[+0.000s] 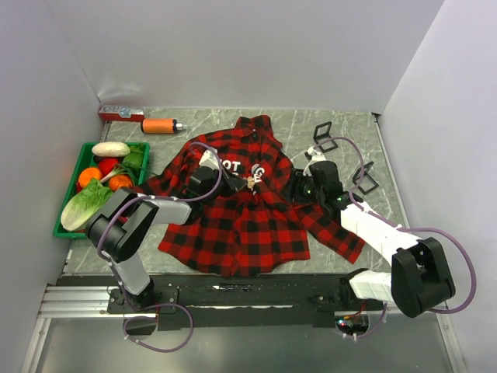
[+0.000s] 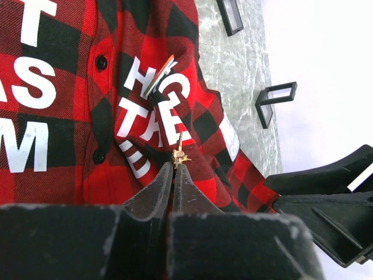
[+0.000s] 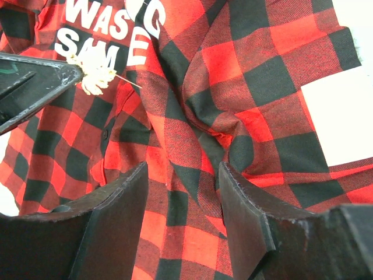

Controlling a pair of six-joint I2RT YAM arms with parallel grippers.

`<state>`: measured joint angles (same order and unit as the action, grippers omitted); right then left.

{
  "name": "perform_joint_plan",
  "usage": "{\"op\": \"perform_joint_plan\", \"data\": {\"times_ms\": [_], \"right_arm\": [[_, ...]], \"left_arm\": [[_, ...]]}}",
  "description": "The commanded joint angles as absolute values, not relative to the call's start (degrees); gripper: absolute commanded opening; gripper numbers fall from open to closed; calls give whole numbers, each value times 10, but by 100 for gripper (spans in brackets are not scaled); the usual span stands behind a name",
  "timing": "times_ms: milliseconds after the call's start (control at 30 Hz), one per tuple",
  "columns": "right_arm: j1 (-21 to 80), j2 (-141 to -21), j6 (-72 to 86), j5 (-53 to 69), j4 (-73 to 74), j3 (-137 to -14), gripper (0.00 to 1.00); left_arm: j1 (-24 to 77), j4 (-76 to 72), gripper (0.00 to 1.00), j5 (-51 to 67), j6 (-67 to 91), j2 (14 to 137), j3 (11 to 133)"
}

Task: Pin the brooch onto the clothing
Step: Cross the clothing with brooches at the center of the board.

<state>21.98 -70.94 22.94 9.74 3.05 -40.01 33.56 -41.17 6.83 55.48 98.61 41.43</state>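
The red-and-black plaid shirt (image 1: 233, 217) lies spread on the table, chest lettering up. My left gripper (image 1: 244, 183) is shut on the brooch (image 1: 253, 182), a small gold piece, just above the shirt's chest. In the left wrist view the shut gripper (image 2: 173, 166) pinches the brooch (image 2: 179, 156), its pin pointing at the white letters. In the right wrist view the brooch (image 3: 96, 74) looks like a pale flower with a thin pin pointing right. My right gripper (image 1: 293, 186) is open; its jaws (image 3: 182, 172) straddle a raised fold of the shirt (image 3: 192, 134).
A green basket (image 1: 68, 227) of vegetables stands at the left. An orange bottle (image 1: 159, 125) and a red box (image 1: 120, 113) lie at the back left. Two black stands (image 1: 326, 136) (image 1: 363, 177) sit right of the shirt. A small silver-and-orange clip (image 2: 158, 76) is on the chest.
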Motion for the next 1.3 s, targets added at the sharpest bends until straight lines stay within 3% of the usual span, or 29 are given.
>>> {"op": "perform_joint_plan", "data": {"times_ms": [0, 1267], "right_arm": [[221, -687, 229, 94, 24, -398, 58], [296, -890, 164, 64, -33, -502, 58]], "left_arm": [[334, -454, 1, 76, 569, 997, 419], [335, -501, 1, 95, 602, 1041, 392]]}}
